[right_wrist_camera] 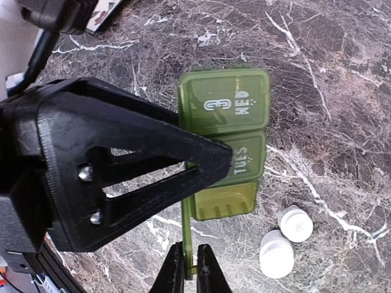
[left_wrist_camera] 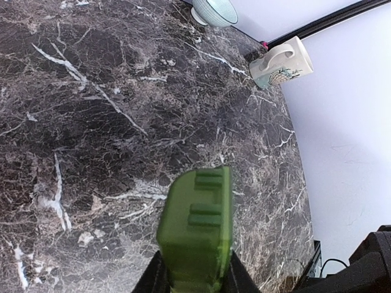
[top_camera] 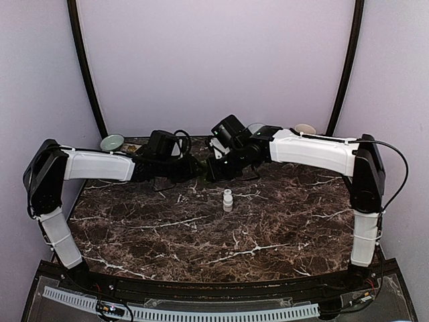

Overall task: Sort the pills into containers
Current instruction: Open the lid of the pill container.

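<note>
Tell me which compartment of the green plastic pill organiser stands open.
The unlabelled end compartment, its lid swung out; the neighbouring TUE lid and WED lid are shut.

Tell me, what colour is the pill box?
The pill box is translucent green; it shows best in the right wrist view.

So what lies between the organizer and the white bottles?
Nothing but bare marble. The right wrist view shows the table with nothing on it between the organizer and the two white bottles.

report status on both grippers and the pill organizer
Left gripper shut on pill organizer. Right gripper pinching its open lid. Two white containers beside it, nothing blocking.
</note>
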Robot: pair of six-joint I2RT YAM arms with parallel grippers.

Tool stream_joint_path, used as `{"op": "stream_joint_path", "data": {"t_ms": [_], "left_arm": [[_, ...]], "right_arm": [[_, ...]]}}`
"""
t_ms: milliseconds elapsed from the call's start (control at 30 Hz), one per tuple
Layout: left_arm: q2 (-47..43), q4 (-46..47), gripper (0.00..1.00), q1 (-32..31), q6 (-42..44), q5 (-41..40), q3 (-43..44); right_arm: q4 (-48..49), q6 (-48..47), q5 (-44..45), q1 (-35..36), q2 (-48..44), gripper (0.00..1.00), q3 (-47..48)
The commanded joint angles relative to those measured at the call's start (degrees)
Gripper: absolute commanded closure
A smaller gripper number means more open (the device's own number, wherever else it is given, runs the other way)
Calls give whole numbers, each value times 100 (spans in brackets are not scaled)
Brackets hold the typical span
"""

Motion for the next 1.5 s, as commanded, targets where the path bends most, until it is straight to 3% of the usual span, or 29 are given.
{"op": "stream_joint_path", "data": {"t_ms": [0,367,500,633,1467], "left_arm": [[30,510,100,-60,-260,501,213],[351,519,100,-55,-596,634,528],[372,641,100,-55,-678,691,487],[368,810,100,-33,-748,764,388],[291,1670,100,237,-1019,1311,-118]], "right_arm": [[128,-88,-81,38,53,96,105],[-269,-412,285,153,371,95,597],[-282,-412,243,213,416,79,674],[-251,-395,171,222,419,69,646],[-62,-454,-305,210,449,65,559]]}}
